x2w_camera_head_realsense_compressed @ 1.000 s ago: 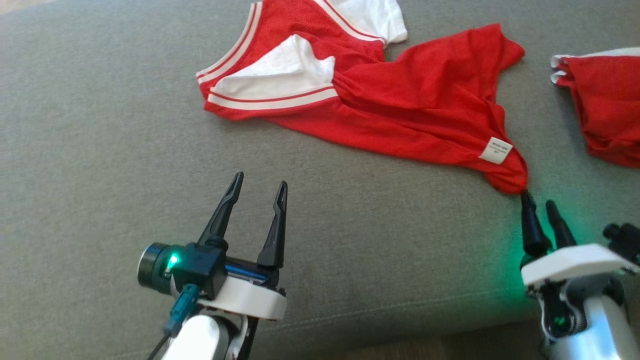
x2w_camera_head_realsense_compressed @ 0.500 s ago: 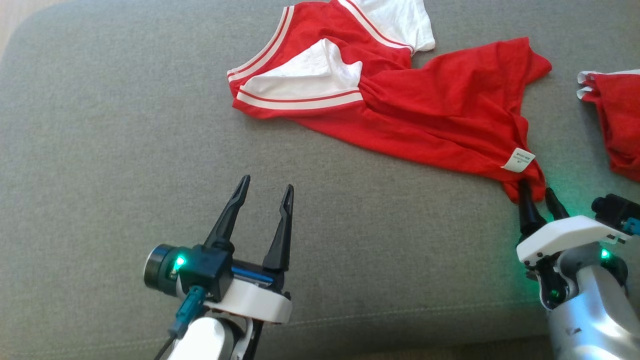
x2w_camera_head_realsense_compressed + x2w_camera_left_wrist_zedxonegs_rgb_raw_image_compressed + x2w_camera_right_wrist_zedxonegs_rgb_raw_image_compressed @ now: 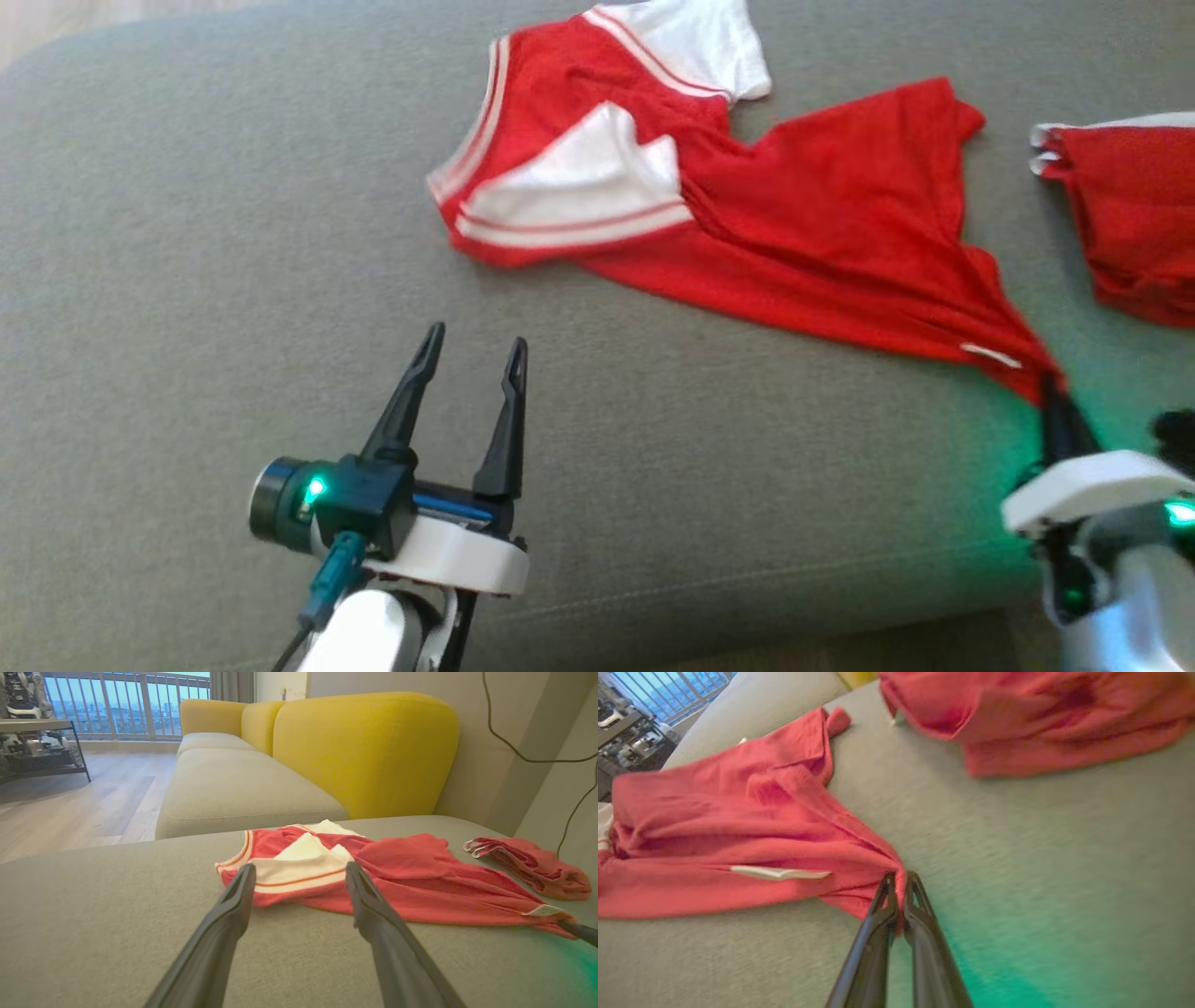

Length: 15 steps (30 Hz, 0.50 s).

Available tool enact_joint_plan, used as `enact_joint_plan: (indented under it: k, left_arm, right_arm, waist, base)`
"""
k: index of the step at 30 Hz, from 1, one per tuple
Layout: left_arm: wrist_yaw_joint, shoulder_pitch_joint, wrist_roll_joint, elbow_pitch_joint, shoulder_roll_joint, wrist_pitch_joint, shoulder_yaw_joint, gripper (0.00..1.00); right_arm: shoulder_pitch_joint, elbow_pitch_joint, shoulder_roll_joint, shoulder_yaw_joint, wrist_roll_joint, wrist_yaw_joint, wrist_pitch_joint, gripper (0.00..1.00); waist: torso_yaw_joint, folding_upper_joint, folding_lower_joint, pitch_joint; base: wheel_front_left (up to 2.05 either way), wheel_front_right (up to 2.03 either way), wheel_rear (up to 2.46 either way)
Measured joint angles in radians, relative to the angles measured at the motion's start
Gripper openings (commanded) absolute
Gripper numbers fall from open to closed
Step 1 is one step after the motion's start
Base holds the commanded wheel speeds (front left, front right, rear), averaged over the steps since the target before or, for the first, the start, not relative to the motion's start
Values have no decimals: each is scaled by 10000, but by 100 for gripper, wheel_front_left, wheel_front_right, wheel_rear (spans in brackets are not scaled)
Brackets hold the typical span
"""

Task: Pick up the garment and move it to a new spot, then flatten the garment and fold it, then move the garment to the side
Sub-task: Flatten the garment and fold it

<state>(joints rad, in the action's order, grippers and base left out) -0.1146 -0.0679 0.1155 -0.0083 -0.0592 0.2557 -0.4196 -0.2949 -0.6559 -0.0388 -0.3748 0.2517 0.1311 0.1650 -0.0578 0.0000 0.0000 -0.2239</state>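
The garment point(image 3: 803, 215) is a red shirt with white sleeves and white stripes, lying crumpled across the grey sofa cushion point(image 3: 187, 280). Its near right corner is drawn to a point. My right gripper point(image 3: 1053, 385) is shut on that corner, and the right wrist view shows red cloth pinched between the closed fingers point(image 3: 901, 891). A white label point(image 3: 780, 873) sits just left of the pinch. My left gripper point(image 3: 474, 338) stands open over bare cushion, well short of the shirt's striped sleeve point(image 3: 299, 877), with nothing between its fingers.
A second red garment point(image 3: 1130, 215) lies bunched at the right of the cushion point(image 3: 532, 863). A yellow backrest point(image 3: 364, 751) rises behind, with more sofa seats to the left. The cushion's front edge point(image 3: 709, 597) runs beneath both arms.
My right gripper has closed on the shirt's near corner and pulled it toward me and to the right, stretching the hem. The left gripper has stayed open.
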Motion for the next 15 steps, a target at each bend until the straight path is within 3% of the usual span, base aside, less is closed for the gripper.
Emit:
enact_joint_plan:
  k: [3,6,15]
  left_arm:
    - [12,-7,-96,-50,-40,0,128,100]
    - [205,-117,-150,-27,-79,0,113,100]
    - [1296,-2954,-512,1666,-92,-42,-360,100]
  right_arm:
    - [444,1396,-12,-347,-107,0,-527,0]
    - [662,2351,-13,-46,263,0,-1118,0]
    - [1635,2865,-2,1106,767,0,-1712,0]
  waist:
    - [-278,0,-1,1]
    - [-542,0,0,-72]
    - [-793,0,0,-528]
  base:
    - [0,0,0]
    - [0,0,0]
    - [0,0,0]
